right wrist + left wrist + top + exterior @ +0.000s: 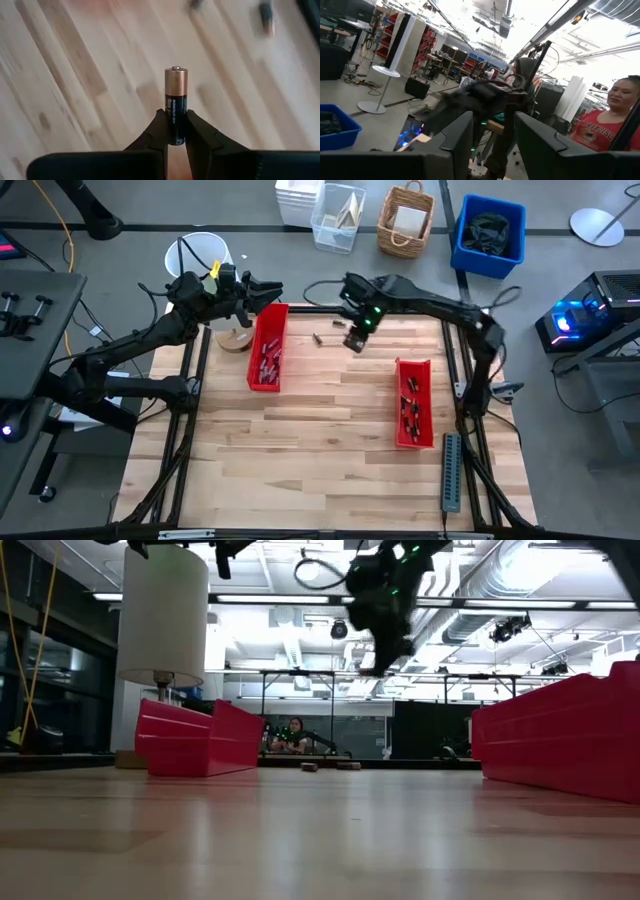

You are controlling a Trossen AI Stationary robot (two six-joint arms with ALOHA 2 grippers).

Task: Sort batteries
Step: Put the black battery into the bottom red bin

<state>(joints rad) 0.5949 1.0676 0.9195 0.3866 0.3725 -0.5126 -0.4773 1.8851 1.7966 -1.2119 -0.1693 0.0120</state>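
My right gripper (354, 342) hangs above the far middle of the table, shut on a copper-and-black battery (176, 102). In the low view it (378, 658) is well above the wood. Two loose batteries (318, 338) (340, 323) lie on the table near it, small in the low view (310, 767) (348, 766). More batteries lie in the left red tray (268, 348) and the right red tray (414, 402). My left gripper (268, 290) is open (492, 145), raised over the left tray's far end and looking level into the room. My right gripper pinches the battery's black end (176, 131) between its two fingertips (157, 130). The battery lies along the fingers, its copper end (176, 80) sticking out beyond them toward the table. The fingers come from above, pointing down, and the battery is lifted clear.
A long grey ridged strip (451, 472) lies by the table's right near corner. A white cylinder on a round stand (232, 335) is beside the left tray's far end. A person (607, 120) is in the room beyond. Bare wood lies between the two trays.
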